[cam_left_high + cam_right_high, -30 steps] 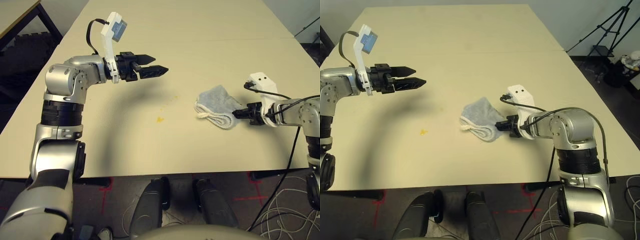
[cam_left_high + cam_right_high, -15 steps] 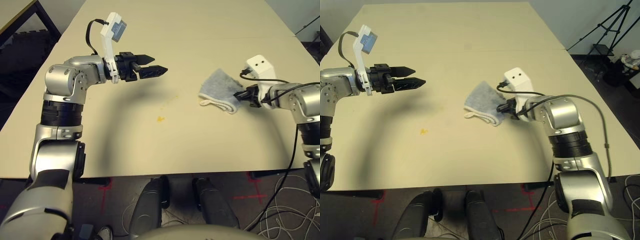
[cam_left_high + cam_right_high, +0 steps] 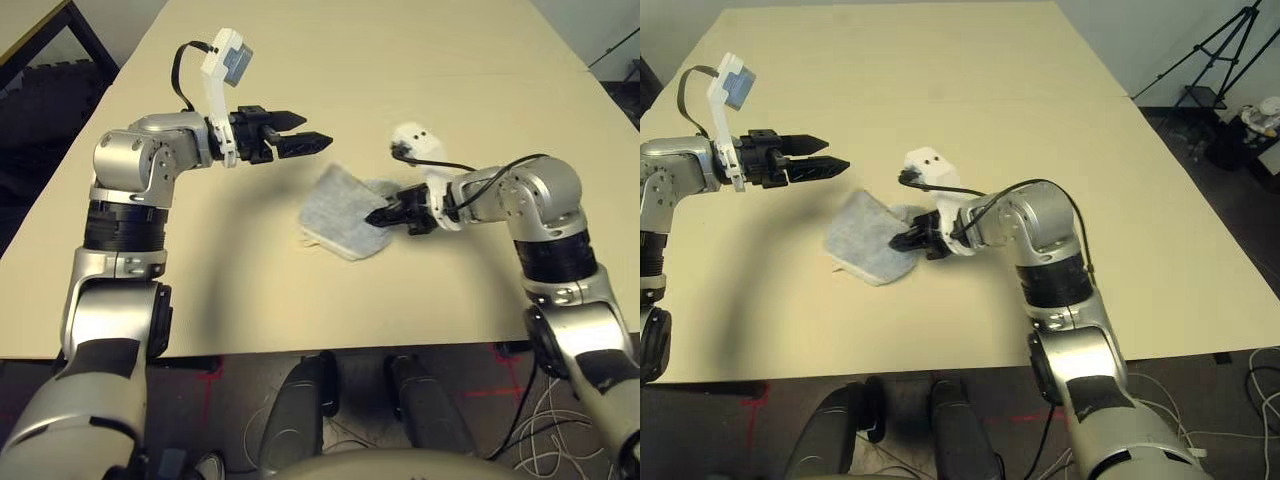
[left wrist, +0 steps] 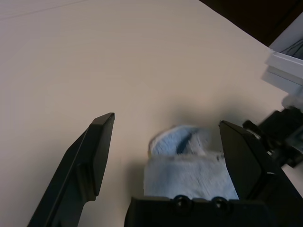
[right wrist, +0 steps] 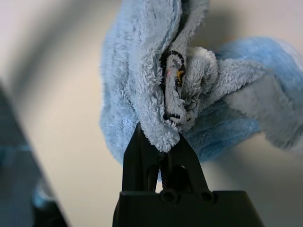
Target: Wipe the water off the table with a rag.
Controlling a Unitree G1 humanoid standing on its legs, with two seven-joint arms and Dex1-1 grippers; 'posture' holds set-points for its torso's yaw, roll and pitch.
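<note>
Right gripper (image 3: pixel 372 217), clamped on blue-grey terry cloth (image 3: pixel 340 213), has swept it leftward across beige tabletop (image 3: pixel 270 292), covering spot where yellow droplets showed; wiping apparently underway. Left gripper (image 3: pixel 328 131) open, empty.

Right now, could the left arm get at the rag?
Probably yes: the left gripper is open and empty, near the rag, with nothing between them. The right gripper, though, is shut on the cloth and might crowd it.

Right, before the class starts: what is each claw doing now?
Left claw: open, holding nothing.
Right claw: closed on the light grey-blue terry cloth rag.
</note>
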